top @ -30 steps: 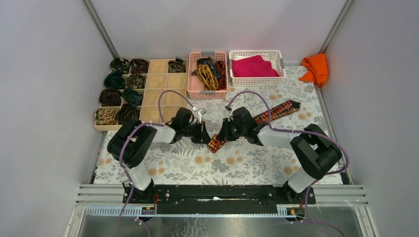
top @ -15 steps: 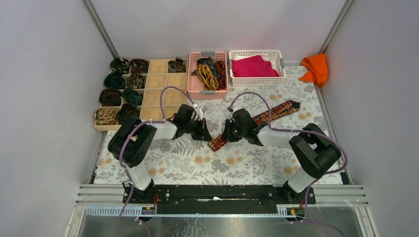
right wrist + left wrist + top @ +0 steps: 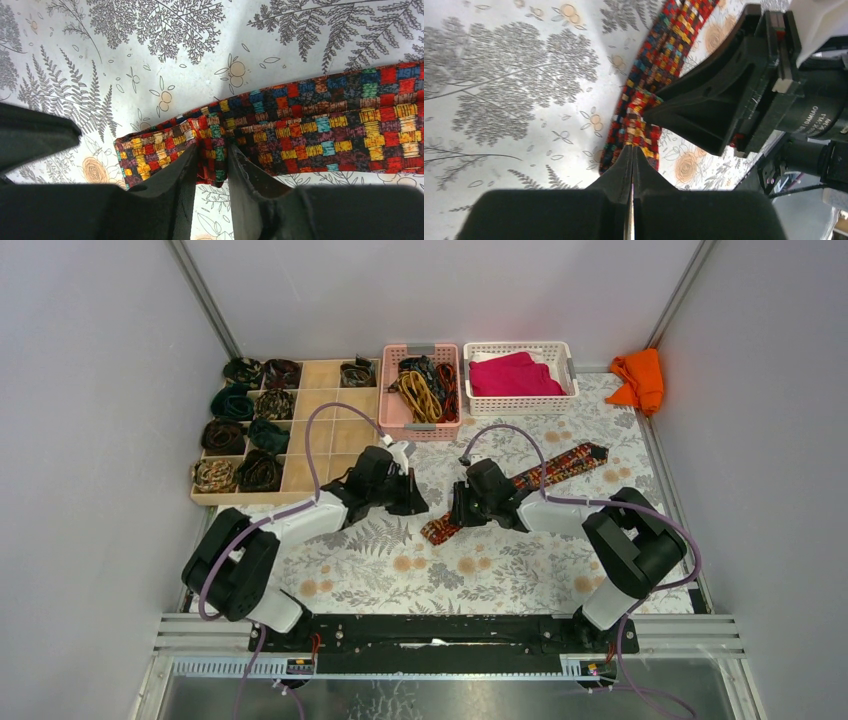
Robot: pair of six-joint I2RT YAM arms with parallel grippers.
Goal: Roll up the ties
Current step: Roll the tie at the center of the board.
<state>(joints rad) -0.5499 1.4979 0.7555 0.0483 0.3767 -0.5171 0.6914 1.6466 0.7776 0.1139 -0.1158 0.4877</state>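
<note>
From above, we see the red-orange patterned tie (image 3: 555,465) flat on the bench (image 3: 380,570). Its long axis runs from mid-bench toward the far right corner. Both arms meet at its mid-bench end: the right fingers (image 3: 462,510) over it, the left fingers (image 3: 412,502) just beside. Bare bench opens toward the near edge.

In the left wrist view, our fingers are pressed together, tips at the tie's edge.

In the right wrist view, the fingers stand narrow with tie fabric between them; we cannot tell whether they grip it.

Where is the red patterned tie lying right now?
In the top view, the red patterned tie lies diagonally right of centre on the floral tablecloth, its near end at the right pincer.
</note>
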